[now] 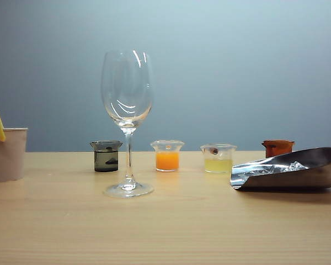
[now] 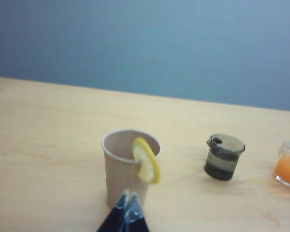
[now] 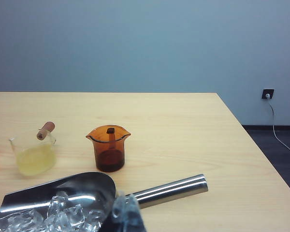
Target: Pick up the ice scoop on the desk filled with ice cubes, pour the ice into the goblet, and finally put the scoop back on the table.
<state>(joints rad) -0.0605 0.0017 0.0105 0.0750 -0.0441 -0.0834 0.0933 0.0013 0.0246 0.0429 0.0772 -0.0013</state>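
Note:
The shiny metal ice scoop [image 1: 298,172] lies on the beige desk [image 1: 182,232] at the right, with ice cubes [image 1: 281,167] in its trough. The empty goblet [image 1: 127,105] stands upright left of centre. Neither gripper shows in the exterior view. In the right wrist view my right gripper [image 3: 125,198] is shut and empty, in front of the scoop [image 3: 82,191] where its round handle [image 3: 170,191] joins; the ice cubes [image 3: 63,217] glisten inside. In the left wrist view my left gripper [image 2: 129,194] is shut and empty, just before a paper cup [image 2: 123,169].
A row of small beakers stands behind the goblet: dark grey [image 1: 106,156], orange [image 1: 167,155], pale yellow [image 1: 218,158] and brown [image 1: 277,147]. The paper cup [image 1: 7,153] with a yellow piece on its rim stands far left. The desk's side edge [image 3: 244,140] drops off beyond the scoop handle.

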